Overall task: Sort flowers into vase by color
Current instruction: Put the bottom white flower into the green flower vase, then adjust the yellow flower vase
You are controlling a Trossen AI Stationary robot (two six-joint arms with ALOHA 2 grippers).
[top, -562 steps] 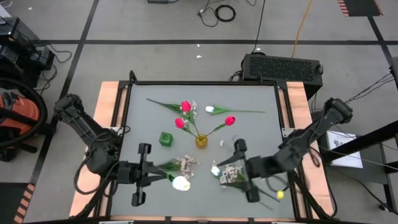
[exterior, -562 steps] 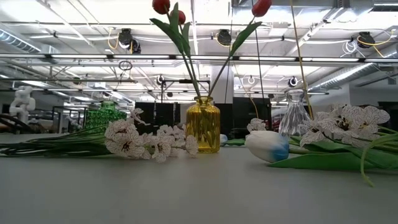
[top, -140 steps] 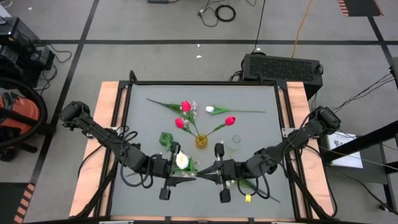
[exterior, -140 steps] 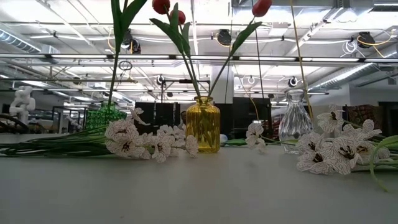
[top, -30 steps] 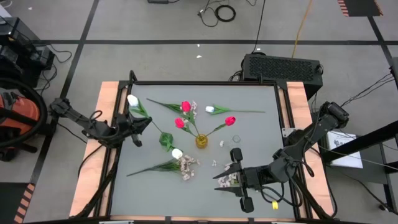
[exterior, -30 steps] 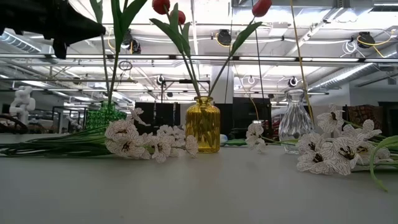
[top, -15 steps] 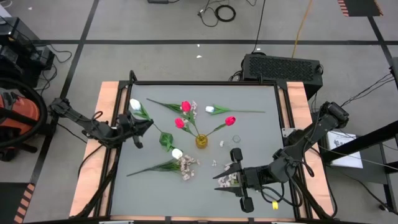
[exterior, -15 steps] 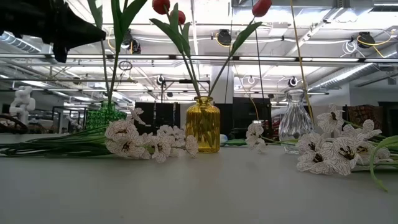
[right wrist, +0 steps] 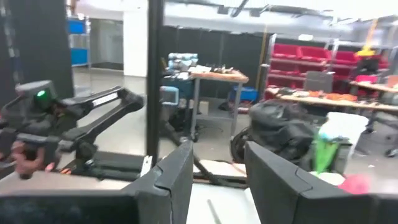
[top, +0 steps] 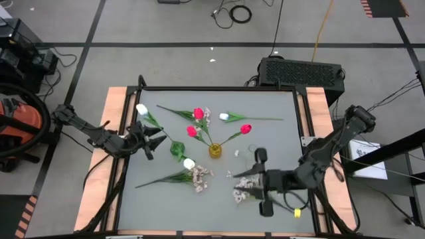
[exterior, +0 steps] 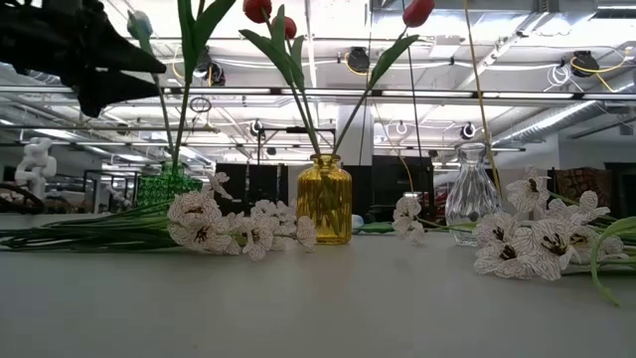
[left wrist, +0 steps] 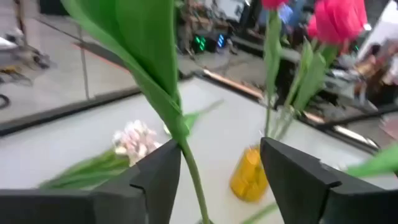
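Three vases stand mid-worktop [top: 279, 106], and you can place everything from the yellow vase [top: 214, 151] holding the pink-red tulips [top: 198, 114]. To its left sits the green vase [top: 176, 150], with two white tulips [top: 141, 109] in it, one leaning far out to the left edge. Your left tool [top: 159, 141] hovers left of the green vase with its fingers spread apart, that tulip's stem [left wrist: 194, 180] passing loosely between them, not clamped. A spray of pale blossoms [top: 198, 176] lies on the worktop below-left of the yellow vase. Your right tool [top: 251, 178] is below-right of the yellow vase, above another spray of pale blossoms [top: 243, 188], near the clear vase [exterior: 469, 194]. One more white tulip [top: 224, 117] lies above-right of the yellow vase.
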